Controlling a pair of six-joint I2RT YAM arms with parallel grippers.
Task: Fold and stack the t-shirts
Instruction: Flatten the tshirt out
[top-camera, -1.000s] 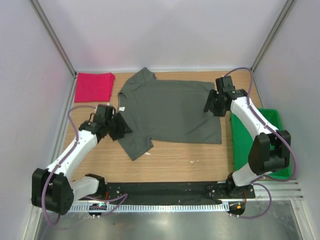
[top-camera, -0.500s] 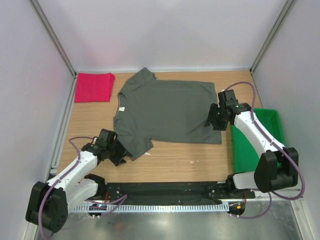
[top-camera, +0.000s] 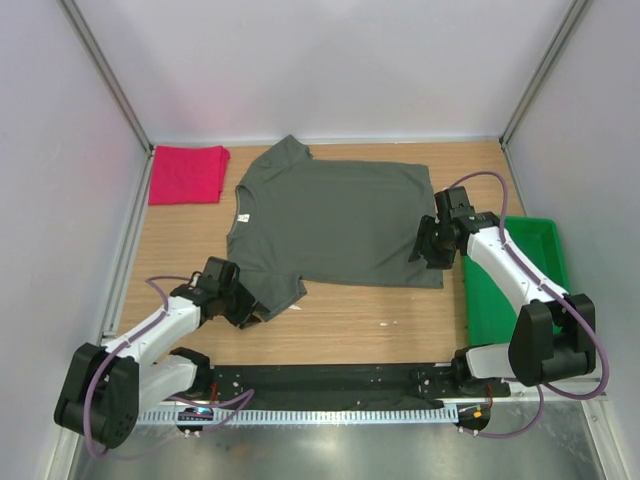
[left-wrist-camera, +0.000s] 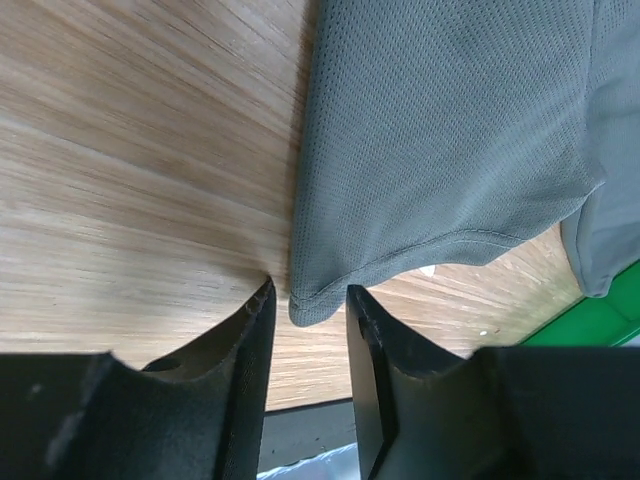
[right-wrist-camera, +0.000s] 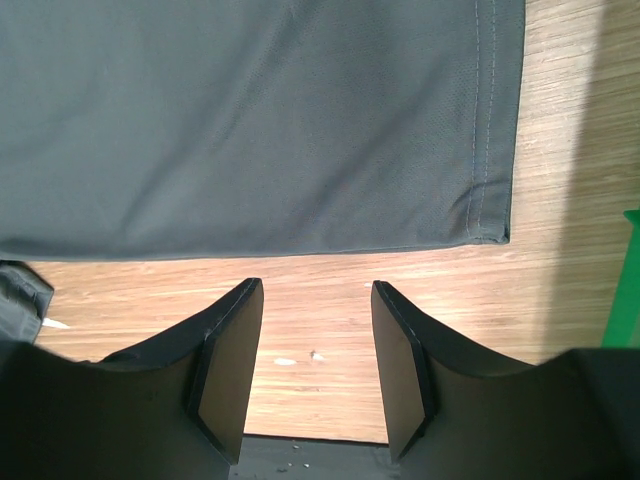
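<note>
The dark grey-olive t-shirt lies spread flat on the wooden table, collar to the left. The bright pinkish-red t-shirt lies folded at the back left. My left gripper is open at the near sleeve; in the left wrist view the sleeve corner sits between its two fingertips. My right gripper is open over the shirt's near right hem corner. In the right wrist view the hem corner lies just beyond the gripper, with bare wood between the fingers.
A green plastic tray stands at the right table edge, close to the right arm; it also shows in the left wrist view. White walls enclose the table on three sides. A black rail runs along the near edge.
My left gripper has moved toward me from beside the collar to the near sleeve corner. My right gripper has moved toward me along the shirt's right edge to the hem corner.
</note>
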